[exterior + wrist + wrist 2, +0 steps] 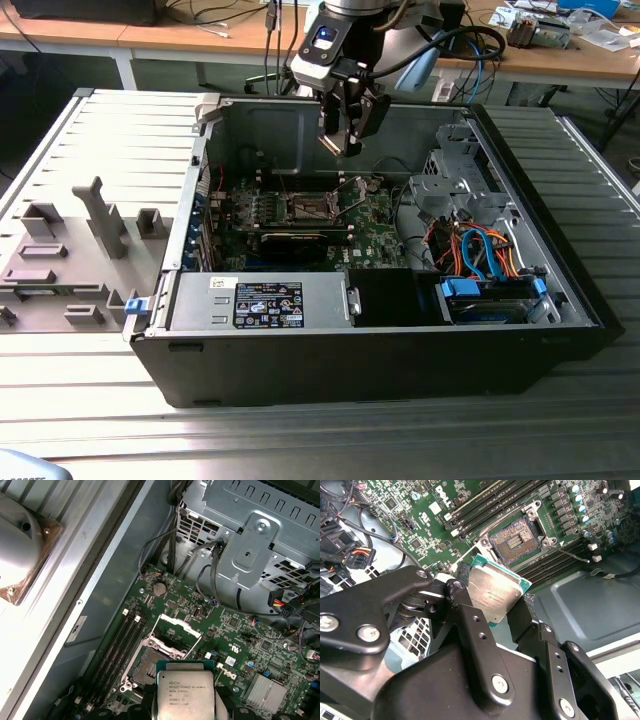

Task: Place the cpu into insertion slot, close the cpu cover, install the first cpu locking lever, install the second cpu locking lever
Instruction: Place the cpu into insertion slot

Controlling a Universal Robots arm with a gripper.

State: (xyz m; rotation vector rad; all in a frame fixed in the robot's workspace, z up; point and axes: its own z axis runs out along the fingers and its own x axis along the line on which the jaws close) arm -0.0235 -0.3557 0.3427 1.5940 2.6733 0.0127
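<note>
Cpu [495, 592]: one counted; a small flat square chip with a silver-grey metal top, a thin green edge round the metal, and fine print on the face that is left unread; the same chip is seen in the first wrist view [186, 692] and, very small, in the exterior view [337, 147]. It is held in the air above the green motherboard [375, 235], clear of the board, face outward and tilted; it is pinched by two opposite edges between the two black fingers [465, 607] of the one gripper [345, 145], which are pressed in against it.

Insertion slot [515, 541]: one counted; a square socket with a dark centre and a thin silver rim, seen bare in both wrist views [150, 661]; in the exterior view it is placed at about 7 o'clock from the gripper [310, 208], well below it.

Cpu cover [169, 647]: one counted; a thin silver frame with a cut-out middle, seen raised open just beside the slot.

Computer case [400, 370]: one counted, lying open on its side; a power supply [265, 303] is noted at 6 o'clock from the slot; blue and orange cables [480, 255] at 4 o'clock; one coin cell [159, 588] is counted on the board.
</note>
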